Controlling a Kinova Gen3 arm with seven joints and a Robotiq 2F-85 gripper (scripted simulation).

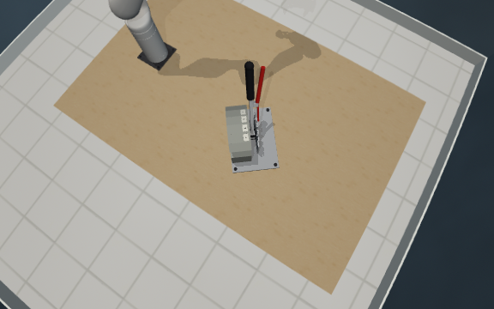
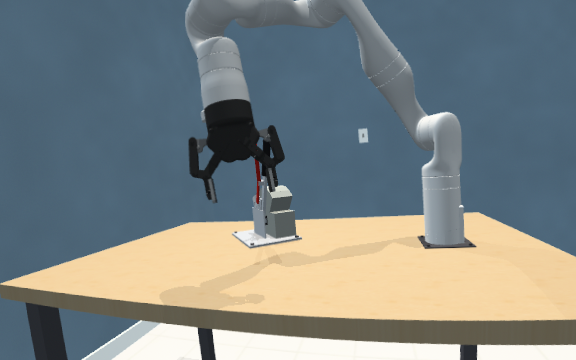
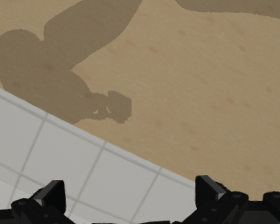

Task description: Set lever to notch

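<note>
One gripper (image 2: 240, 186), spread wide and grasping nothing, hangs high by the table's edge, well away from the lever's black handle (image 1: 250, 80) and red bar (image 1: 261, 87), which rise from the grey notched block (image 1: 238, 133) on its base plate (image 1: 268, 160).

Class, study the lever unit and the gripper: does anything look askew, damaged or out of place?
Nothing stands out. The lever unit sits flat on the table, the red bar stands splayed from the black handle, unsqueezed, and the gripper hangs open well away from them, holding nothing.
</note>
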